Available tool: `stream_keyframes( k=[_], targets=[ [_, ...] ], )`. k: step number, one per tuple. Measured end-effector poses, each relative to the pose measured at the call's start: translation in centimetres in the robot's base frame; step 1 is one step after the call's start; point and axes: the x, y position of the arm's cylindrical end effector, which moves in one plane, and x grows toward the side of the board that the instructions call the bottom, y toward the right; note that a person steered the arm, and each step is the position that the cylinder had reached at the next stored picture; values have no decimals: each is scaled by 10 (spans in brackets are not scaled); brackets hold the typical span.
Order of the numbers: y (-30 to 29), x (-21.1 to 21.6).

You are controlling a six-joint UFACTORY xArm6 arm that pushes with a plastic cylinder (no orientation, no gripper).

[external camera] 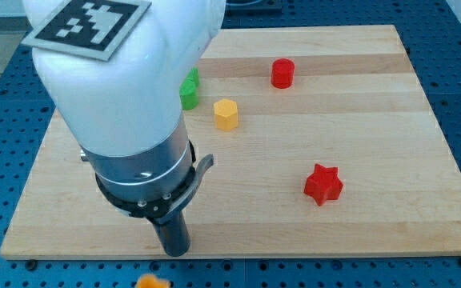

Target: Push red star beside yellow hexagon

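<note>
The red star [322,184] lies on the wooden board [358,104] at the view's lower right. The yellow hexagon [226,114] stands near the board's middle, up and to the left of the star. My tip [175,250] is at the board's bottom edge, left of centre. It is far left of the red star and well below the yellow hexagon, touching neither.
A red cylinder [282,73] stands near the view's top, right of centre. A green block [189,90] is partly hidden behind the arm, left of the hexagon. An orange block [150,281] lies off the board at the view's bottom. The arm's white body [118,88] covers the board's left part.
</note>
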Motion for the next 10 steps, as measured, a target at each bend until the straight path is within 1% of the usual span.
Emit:
stream_keyframes(
  k=[1,2,3,4,5,6,7,8,9,10],
  targets=[
    [1,0],
    [61,-2],
    [157,-13],
    [224,-44],
    [240,-72],
    [203,-54],
    [181,-28],
    [147,-73],
    [147,-97],
    [147,-60]
  ],
)
